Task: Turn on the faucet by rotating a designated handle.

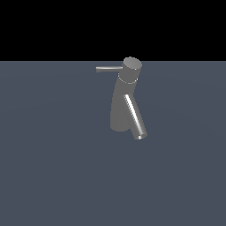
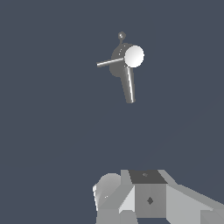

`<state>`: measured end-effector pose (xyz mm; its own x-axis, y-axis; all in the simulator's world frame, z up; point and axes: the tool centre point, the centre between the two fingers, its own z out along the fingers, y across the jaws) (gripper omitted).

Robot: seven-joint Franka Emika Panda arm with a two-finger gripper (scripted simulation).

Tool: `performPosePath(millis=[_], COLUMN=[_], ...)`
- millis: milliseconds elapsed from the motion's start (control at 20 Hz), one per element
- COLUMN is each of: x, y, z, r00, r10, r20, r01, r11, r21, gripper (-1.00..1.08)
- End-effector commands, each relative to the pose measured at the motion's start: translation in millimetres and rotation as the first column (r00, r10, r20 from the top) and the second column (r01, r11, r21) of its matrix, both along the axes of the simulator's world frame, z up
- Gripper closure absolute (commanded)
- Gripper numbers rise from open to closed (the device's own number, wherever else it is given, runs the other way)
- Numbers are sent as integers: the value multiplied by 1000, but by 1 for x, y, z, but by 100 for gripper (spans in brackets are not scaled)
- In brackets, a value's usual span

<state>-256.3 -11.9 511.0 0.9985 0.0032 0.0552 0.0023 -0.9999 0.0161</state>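
The faucet [image 1: 119, 106] is a grey tilted column standing on the dark floor, with a round cap [image 1: 131, 64] on top. The handle [image 1: 108, 69], a thin straight rod, sticks out of the cap toward the exterior view's left. A thicker, shinier spout [image 1: 135, 116] slants down from the column's front. The wrist view looks down on the faucet [image 2: 118, 65] from far off, with the bright cap [image 2: 134, 56], the handle [image 2: 109, 62] and the spout [image 2: 130, 85] all visible. No fingers show in either view, and the arm is absent from the exterior view.
Pale grey blocky parts of the arm [image 2: 148, 199] fill the near edge of the wrist view, well apart from the faucet. A small knob-like piece [image 2: 121, 35] sits just beyond the cap. Flat dark blue-grey floor [image 1: 53, 167] surrounds the faucet.
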Motion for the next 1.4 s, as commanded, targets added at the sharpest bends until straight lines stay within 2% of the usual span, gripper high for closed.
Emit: performPosePath(millis=[0, 400, 800, 1050, 1350], x=[0, 5, 20, 36, 58], y=[0, 4, 15, 24, 34], z=[0, -10, -37, -61, -89], r00=[1000, 999, 984, 955, 901], r10=[0, -45, -176, -292, -429], r20=[0, 11, 40, 59, 72], r01=[0, 45, 172, 282, 407], r11=[1000, 999, 982, 949, 890], r21=[0, 20, 80, 137, 207], gripper=[108, 108, 108, 108, 108])
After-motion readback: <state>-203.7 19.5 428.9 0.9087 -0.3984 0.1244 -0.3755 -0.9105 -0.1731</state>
